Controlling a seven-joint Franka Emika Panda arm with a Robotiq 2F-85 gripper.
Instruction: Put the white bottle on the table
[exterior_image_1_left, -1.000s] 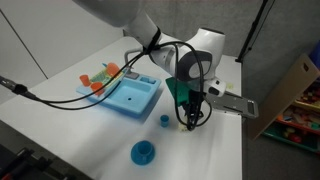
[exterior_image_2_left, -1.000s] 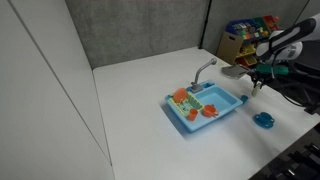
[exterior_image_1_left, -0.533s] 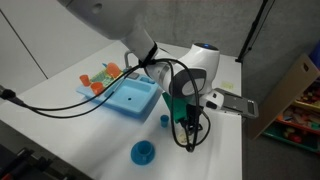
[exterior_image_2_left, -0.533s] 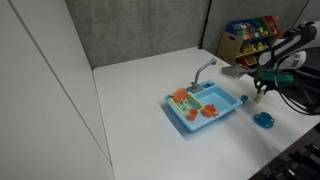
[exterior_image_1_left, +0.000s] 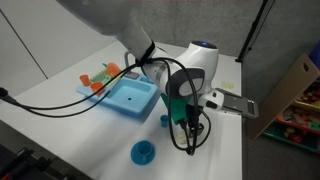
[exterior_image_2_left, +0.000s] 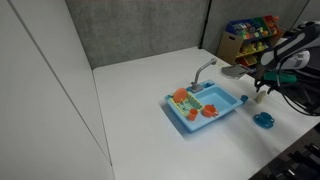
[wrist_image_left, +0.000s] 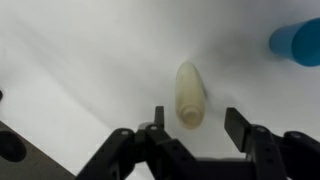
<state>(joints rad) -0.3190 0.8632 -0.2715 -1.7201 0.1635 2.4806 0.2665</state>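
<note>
The white bottle (wrist_image_left: 189, 93) is a small cream, stubby shape resting on the white table (wrist_image_left: 70, 50), seen clearly only in the wrist view. My gripper (wrist_image_left: 198, 122) is open and empty, its two black fingers apart, with the bottle just beyond and between the tips and touching neither. In both exterior views the gripper (exterior_image_1_left: 190, 132) (exterior_image_2_left: 262, 92) points down close over the table (exterior_image_1_left: 60, 125), beside the blue toy sink (exterior_image_1_left: 130, 98). The bottle shows small in the second of those views.
A small blue cup (exterior_image_1_left: 164, 121) stands next to the gripper, and a larger blue cup (exterior_image_1_left: 143, 152) (exterior_image_2_left: 264, 120) (wrist_image_left: 297, 42) is nearer the table's edge. Orange cups (exterior_image_1_left: 100, 78) (exterior_image_2_left: 193, 113) lie in and by the sink (exterior_image_2_left: 205, 108). Black cables trail across the table.
The gripper has come down toward the tabletop and shifted slightly toward the table's front edge over the last second. It has kept moving in the last half second.
</note>
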